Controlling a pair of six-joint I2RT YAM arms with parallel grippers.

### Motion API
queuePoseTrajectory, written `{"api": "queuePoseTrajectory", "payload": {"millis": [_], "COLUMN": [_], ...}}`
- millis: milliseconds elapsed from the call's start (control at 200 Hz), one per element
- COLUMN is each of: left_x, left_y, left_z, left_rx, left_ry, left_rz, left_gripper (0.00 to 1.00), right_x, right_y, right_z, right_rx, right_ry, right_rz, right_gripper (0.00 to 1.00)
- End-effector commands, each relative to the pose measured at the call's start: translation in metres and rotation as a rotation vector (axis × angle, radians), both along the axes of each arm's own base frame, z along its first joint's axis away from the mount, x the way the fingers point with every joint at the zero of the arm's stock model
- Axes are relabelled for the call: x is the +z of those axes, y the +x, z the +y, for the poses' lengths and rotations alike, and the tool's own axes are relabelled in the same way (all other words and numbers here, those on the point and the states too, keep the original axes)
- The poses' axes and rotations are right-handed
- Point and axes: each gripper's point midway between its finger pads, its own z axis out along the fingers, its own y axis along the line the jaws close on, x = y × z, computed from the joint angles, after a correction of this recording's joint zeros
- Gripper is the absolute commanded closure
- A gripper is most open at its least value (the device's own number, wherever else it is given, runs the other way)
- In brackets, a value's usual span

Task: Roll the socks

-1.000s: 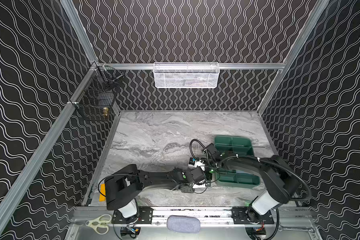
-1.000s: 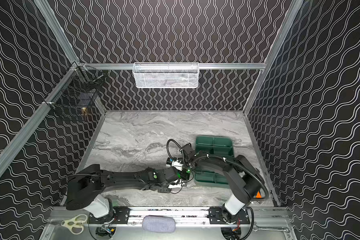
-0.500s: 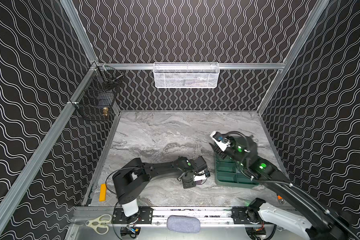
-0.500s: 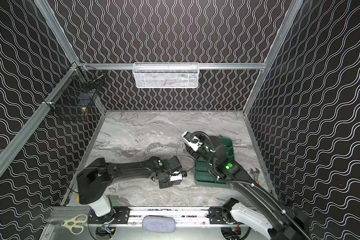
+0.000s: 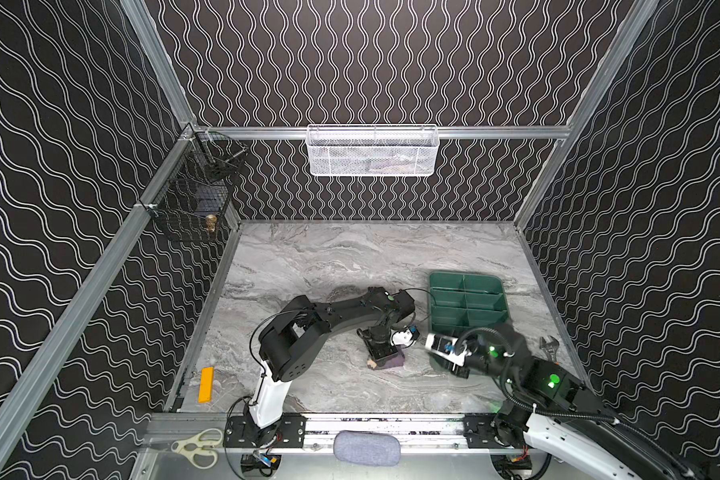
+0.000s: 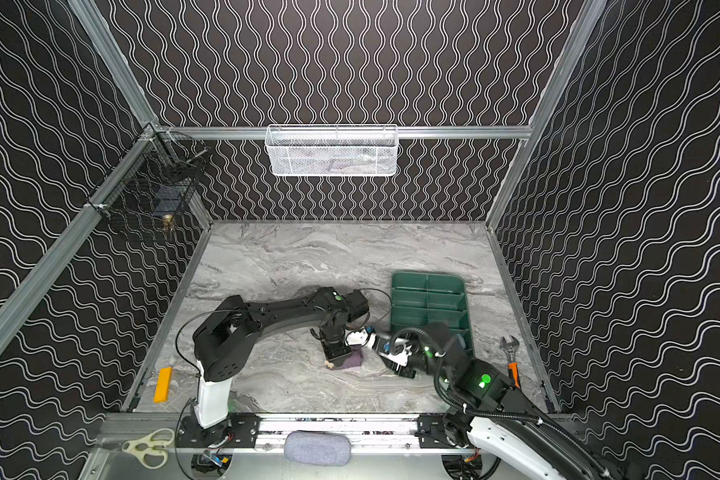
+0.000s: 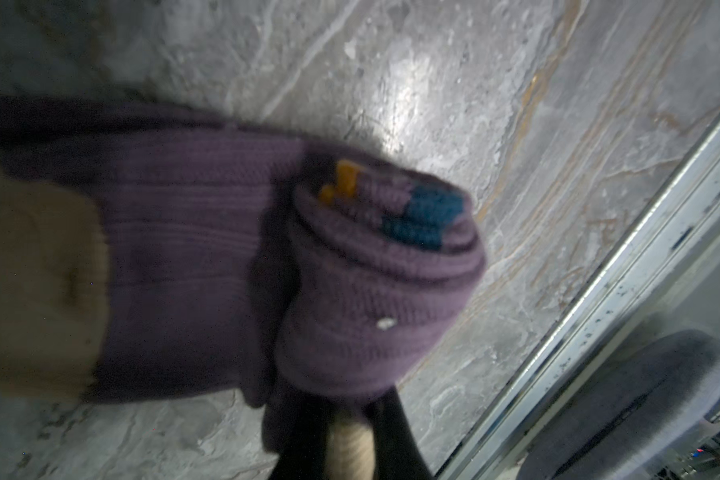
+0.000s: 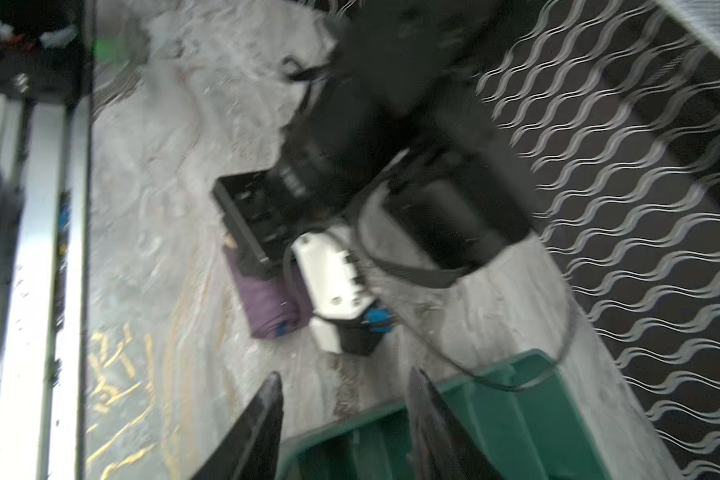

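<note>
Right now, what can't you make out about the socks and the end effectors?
- Light blue sock: only a bit shows in the tray, beside the right arm.
- Purple sock: in both top views the left end effector covers most of it.
- Left wrist view: blurred; the sock's folds hide the end effector's tips at the picture's edge.
- Right wrist view: smeared; the right end effector's fingers are cut off by the edge.

Back and left of the worktop [image 5: 350, 257] lie wide open, a clear run for any reach. Up front it's tight: the left arm [image 5: 337, 309] sprawls across the middle over the purple sock [image 5: 395, 363], the green tray [image 5: 465, 293] walls off the right, and the right gripper [image 8: 346, 419] fills the narrow lane between them.
</note>
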Motion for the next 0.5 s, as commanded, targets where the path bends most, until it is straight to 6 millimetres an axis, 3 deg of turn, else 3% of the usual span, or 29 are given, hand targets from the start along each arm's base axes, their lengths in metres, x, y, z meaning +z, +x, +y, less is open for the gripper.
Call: {"api": "queuePoseTrajectory", "payload": {"millis": [0, 140, 280, 495], "left_x": [-0.039, -0.046, -0.051, -0.053], "left_y": [0.011, 0.020, 0.029, 0.039], "left_z": [-0.002, 0.000, -0.003, -0.001], "left_rx": [0.021, 0.019, -0.003, -0.012], "left_ry": [0.020, 0.028, 0.038, 0.033], "left_rz": [-0.019, -0.017, -0.017, -0.007], "left_gripper": [1.00, 1.00, 1.00, 1.00], "right_x": [-0.024, -0.048, -0.079, -0.111], "right_y": [-0.003, -0.011, -0.010, 0.003], "right_z": [0.000, 0.028, 0.058, 0.075], "right_rx": [-0.008, 0.062, 0.092, 0.118], "right_ry": [-0.113, -0.201, -0.286, -0.367], "right_rz": [-0.068, -0.195, -0.217, -0.263], "right_gripper": [0.51, 0.49, 0.48, 0.46]}}
